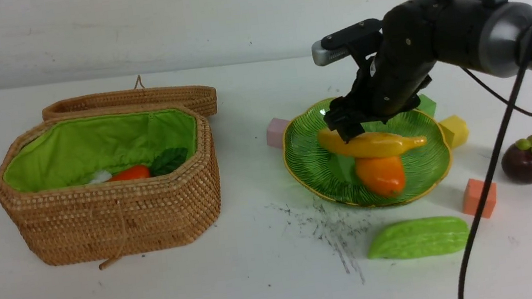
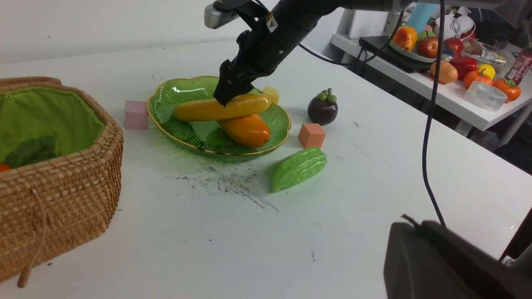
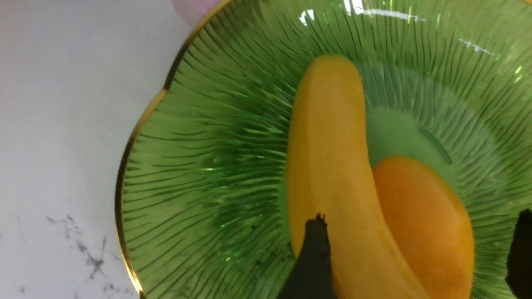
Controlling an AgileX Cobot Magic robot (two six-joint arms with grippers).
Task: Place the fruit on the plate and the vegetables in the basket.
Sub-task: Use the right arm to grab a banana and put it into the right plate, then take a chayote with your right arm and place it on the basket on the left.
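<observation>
Banana (image 1: 372, 144) lies across the mango (image 1: 382, 175) on the plate (image 1: 308, 164), right of the middle of the tabletop (image 1: 262, 282), with the right gripper (image 1: 347, 129) spread apart astride one end, so it should close on the banana.

My right arm (image 1: 485, 36) reaches in from the right side of the scene at mid depth, its wrist bent steeply downward. My right gripper (image 1: 347, 129) points down and slightly left, its two dark fingers (image 3: 311, 261) spread wide apart and clamping nothing. My left gripper (image 2: 436, 257) shows only as a dark bulk close to its own camera, jaws closed.
</observation>
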